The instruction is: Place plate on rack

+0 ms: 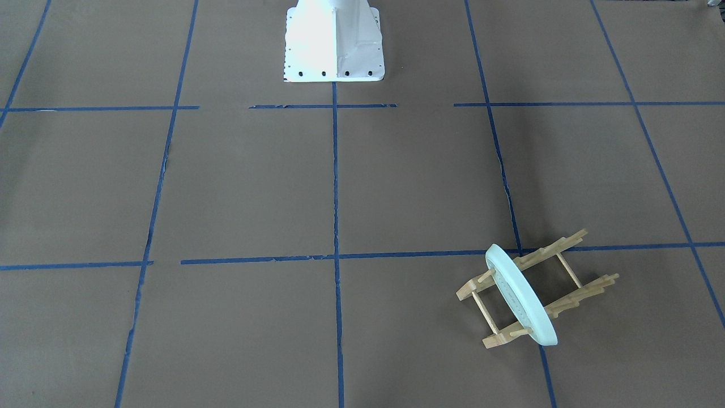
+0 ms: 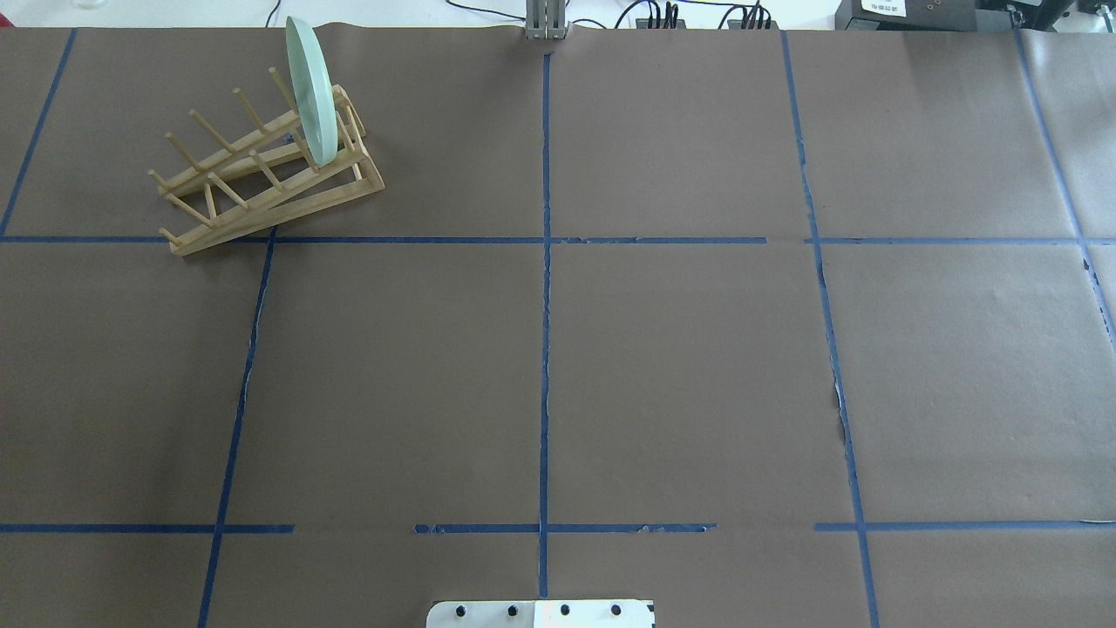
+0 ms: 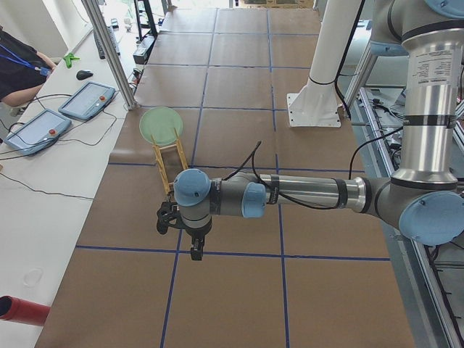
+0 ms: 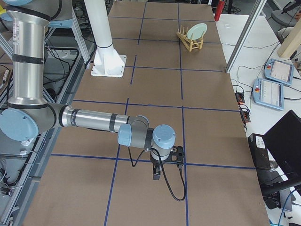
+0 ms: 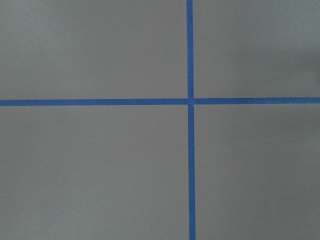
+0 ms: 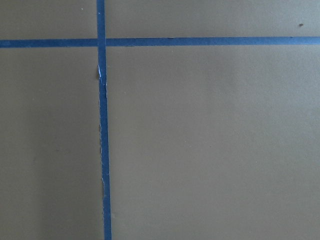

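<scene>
The round, pale mint-green glossy plate [image 2: 312, 92] stands on its edge between the pegs at one end of the small light wooden rack [image 2: 288, 202], on the far left part of the brown table [image 2: 680, 366]. The left tool [image 3: 196, 251] and the right tool [image 4: 156, 174] hang over the table, well apart from the rack. I cannot tell how far either is open.

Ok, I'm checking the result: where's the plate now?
In the overhead view, far left corner: the plate stands on edge between pegs at the far end of the rack.
</scene>
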{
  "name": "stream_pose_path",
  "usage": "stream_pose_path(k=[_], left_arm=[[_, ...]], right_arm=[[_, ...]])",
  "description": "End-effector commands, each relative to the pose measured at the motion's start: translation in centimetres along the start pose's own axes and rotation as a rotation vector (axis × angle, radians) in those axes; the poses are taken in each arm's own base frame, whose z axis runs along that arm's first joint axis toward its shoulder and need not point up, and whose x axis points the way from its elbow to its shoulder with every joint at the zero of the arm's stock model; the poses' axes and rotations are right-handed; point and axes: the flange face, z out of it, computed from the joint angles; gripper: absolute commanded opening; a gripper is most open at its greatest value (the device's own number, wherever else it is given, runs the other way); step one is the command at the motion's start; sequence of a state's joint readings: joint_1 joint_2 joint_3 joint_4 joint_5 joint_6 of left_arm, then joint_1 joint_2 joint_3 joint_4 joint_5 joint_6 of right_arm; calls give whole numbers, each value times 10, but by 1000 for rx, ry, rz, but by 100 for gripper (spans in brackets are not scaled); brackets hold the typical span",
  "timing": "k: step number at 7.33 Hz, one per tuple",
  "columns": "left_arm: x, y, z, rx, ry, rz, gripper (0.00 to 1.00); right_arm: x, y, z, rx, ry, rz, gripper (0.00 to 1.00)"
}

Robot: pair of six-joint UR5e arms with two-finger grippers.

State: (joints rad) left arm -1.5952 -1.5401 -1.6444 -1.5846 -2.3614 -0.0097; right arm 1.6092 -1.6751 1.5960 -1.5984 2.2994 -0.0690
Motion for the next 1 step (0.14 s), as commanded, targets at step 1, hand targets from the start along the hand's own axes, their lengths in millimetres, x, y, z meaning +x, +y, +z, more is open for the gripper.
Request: stream_pose_path(k=[1], left_arm=[[0,0,0,0,-1,0,100]], right_arm=[[0,0,0,1,0,-1,100]])
